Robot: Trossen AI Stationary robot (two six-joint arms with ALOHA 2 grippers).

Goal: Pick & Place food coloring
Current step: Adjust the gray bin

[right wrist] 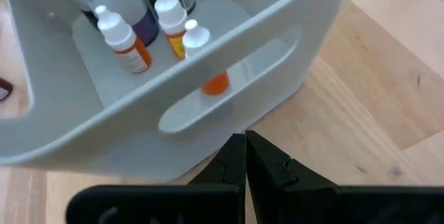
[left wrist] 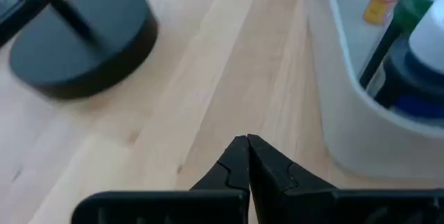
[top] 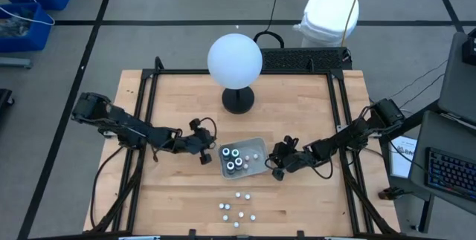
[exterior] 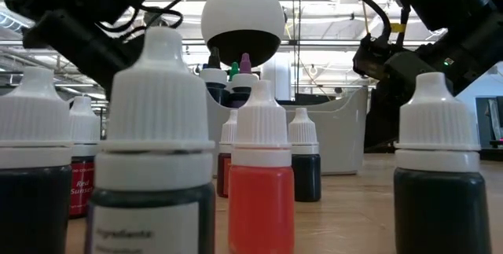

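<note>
The food coloring is in two groups. Four dark round bottles (top: 233, 158) and a few small white-capped ones (right wrist: 121, 38) stand in the shallow grey tray (top: 255, 148) at mid-table. Several small white-capped bottles (top: 238, 207) stand loose on the wood nearer the front; the low view shows them close up, among them an orange-red one (exterior: 262, 177). My left gripper (top: 207, 156) is shut just left of the tray, its tips (left wrist: 248, 141) over bare wood. My right gripper (top: 277, 171) is shut at the tray's right end (right wrist: 229, 106). My right gripper's shut tips (right wrist: 245, 139) stand close against the foot of the tray's right end wall (right wrist: 263, 92), coming slantwise down from the table's right. I cannot tell whether they touch it.
A big white globe (top: 235, 60) on a black round base (top: 238, 100) stands behind the tray; the base (left wrist: 76, 40) is near my left gripper. A black frame (top: 151, 106) runs along the table's left, far and right sides. Bare wood lies at the front left and front right.
</note>
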